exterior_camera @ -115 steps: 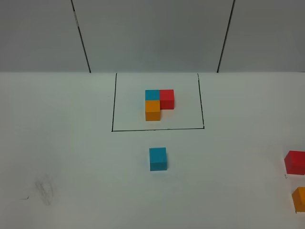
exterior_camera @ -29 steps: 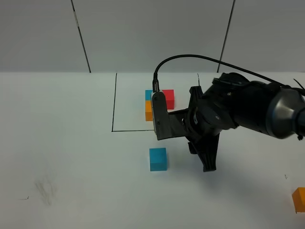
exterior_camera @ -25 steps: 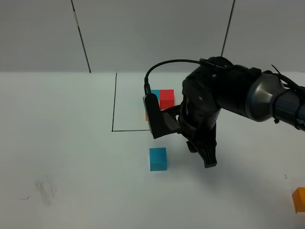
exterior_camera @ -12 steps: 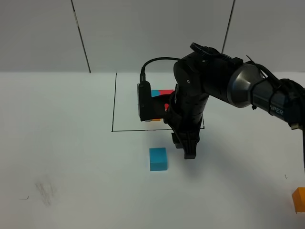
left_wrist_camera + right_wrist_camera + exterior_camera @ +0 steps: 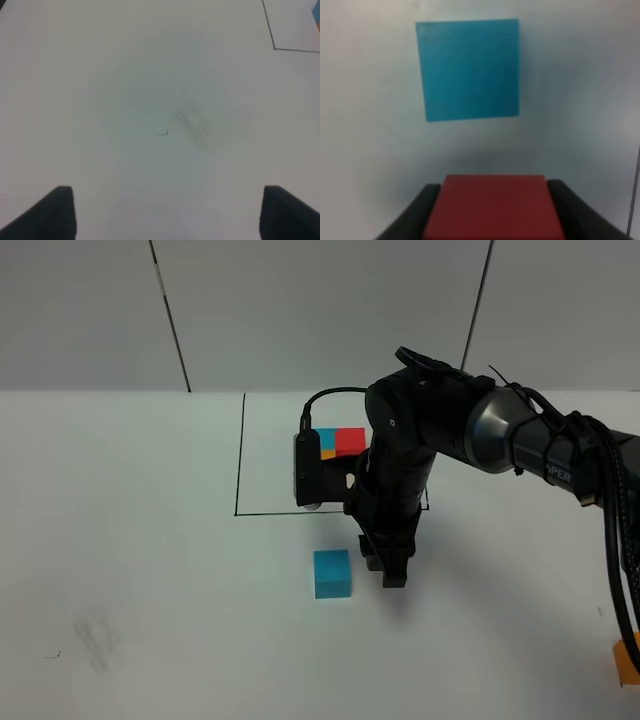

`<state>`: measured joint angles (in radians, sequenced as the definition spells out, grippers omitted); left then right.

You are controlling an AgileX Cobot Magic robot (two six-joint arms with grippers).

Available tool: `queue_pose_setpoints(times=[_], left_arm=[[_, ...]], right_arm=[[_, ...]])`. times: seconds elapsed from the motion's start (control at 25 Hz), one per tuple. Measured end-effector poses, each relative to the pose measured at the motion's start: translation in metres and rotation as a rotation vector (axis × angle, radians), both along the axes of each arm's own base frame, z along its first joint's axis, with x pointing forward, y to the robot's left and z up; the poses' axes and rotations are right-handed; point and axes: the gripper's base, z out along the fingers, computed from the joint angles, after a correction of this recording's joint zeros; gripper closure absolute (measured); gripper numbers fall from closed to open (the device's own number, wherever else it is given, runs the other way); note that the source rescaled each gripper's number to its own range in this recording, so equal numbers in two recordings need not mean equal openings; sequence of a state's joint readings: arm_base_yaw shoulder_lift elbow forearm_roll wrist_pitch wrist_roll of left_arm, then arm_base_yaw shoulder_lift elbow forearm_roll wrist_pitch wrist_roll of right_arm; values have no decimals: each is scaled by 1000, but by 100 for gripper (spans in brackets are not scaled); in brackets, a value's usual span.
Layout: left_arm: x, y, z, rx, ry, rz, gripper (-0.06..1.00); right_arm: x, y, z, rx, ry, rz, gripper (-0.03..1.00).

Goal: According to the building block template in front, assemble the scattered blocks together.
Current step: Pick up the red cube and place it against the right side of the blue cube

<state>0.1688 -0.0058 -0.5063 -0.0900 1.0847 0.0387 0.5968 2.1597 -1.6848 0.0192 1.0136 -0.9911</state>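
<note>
The scattered blue cube (image 5: pixel 332 573) sits on the white table just in front of the outline. My right gripper (image 5: pixel 386 574) reaches down right beside it on its right and is shut on the scattered red cube (image 5: pixel 492 206), which the fingers hide in the high view. The right wrist view shows the blue cube (image 5: pixel 468 69) a small gap ahead of the red one. The scattered orange cube (image 5: pixel 630 660) lies at the far right edge. The template (image 5: pixel 338 442) is partly hidden behind the arm, inside its black outline (image 5: pixel 240 455). My left gripper (image 5: pixel 170 215) is open over bare table.
The right arm's black body (image 5: pixel 440 435) covers the right half of the outline. A grey smudge (image 5: pixel 95 635) marks the table at front left and also shows in the left wrist view (image 5: pixel 192 125). A corner of the outline (image 5: pixel 272 35) shows there too.
The right arm has swung left with the red cube and come down close beside the blue cube. The red cube is gone from the right edge. The blue cube has not moved.
</note>
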Motion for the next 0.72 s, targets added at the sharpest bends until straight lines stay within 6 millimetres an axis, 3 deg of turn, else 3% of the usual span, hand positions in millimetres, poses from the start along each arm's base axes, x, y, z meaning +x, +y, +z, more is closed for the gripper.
queue_pose_setpoints(times=[0.72], left_arm=[[0, 0, 0, 0, 0, 0, 29]], right_arm=[[0, 5, 0, 44, -4, 45, 96]])
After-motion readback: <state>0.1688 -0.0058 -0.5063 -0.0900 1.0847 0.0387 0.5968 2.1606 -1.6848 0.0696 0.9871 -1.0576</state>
